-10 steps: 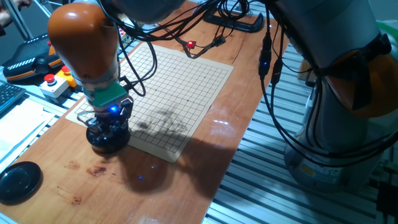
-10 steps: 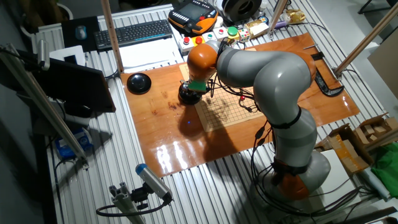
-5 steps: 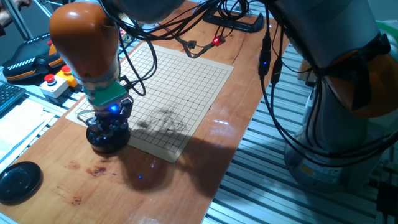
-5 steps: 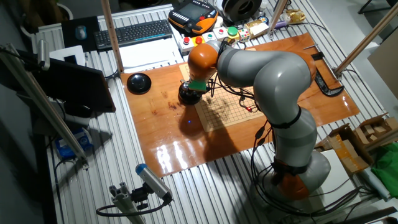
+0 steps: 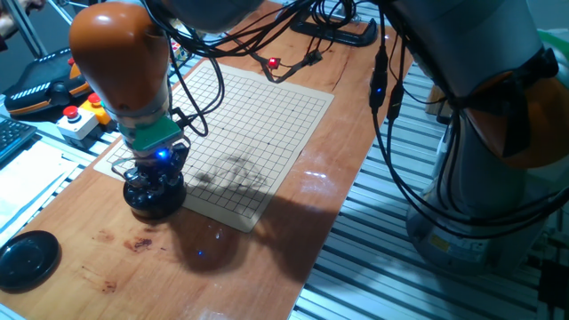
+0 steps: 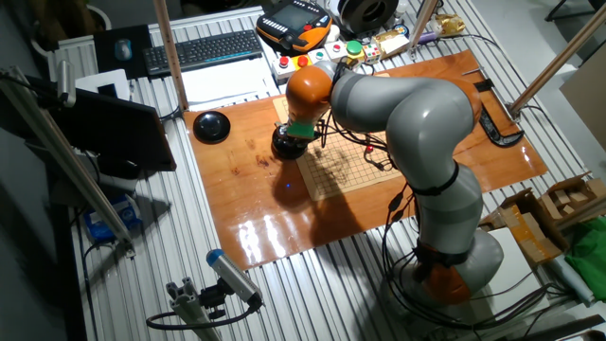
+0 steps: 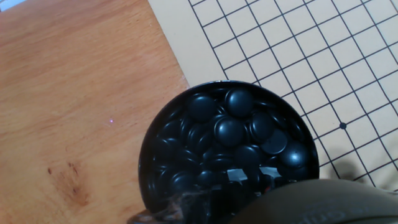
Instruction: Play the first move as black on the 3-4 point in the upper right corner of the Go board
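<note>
A round black bowl stands at the near left edge of the Go board. My gripper reaches straight down into it. In the hand view the bowl's rim rings several glossy black stones. A blurred part of my fingers covers the bottom edge. I cannot tell whether a single black stone is held. The board's grid carries no stones. The 3-4 point cannot be told from the other crossings.
A black lid lies on the wooden table to the left. An emergency-stop box and a teach pendant sit beyond the table's left edge. Cables hang over the board's far side. A keyboard lies further off.
The arm holds still over the bowl while the gripper closes. A small red light on the cable at the board's far edge shifts between frames.
</note>
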`<state>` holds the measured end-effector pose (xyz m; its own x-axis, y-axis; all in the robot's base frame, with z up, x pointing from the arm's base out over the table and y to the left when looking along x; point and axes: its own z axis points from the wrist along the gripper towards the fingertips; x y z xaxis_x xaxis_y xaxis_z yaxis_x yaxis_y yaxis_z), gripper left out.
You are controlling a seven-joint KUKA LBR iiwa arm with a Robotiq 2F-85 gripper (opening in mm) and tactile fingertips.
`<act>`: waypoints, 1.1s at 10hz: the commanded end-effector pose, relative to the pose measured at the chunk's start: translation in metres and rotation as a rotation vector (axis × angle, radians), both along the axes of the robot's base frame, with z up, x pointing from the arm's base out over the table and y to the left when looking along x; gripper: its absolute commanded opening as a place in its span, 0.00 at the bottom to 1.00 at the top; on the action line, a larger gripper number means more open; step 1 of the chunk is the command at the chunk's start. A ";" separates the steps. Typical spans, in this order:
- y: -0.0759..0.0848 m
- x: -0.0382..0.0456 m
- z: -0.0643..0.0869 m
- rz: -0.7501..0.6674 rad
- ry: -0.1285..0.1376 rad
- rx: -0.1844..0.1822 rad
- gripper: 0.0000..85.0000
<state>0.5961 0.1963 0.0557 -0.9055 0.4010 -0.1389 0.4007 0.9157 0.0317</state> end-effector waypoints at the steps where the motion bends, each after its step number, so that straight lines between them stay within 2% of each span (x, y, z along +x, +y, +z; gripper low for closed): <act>1: 0.000 -0.0004 0.001 0.000 0.000 0.000 0.24; 7: -0.001 -0.0010 0.008 0.000 0.003 -0.005 0.22; 11: 0.000 -0.0017 0.011 0.001 0.008 -0.006 0.18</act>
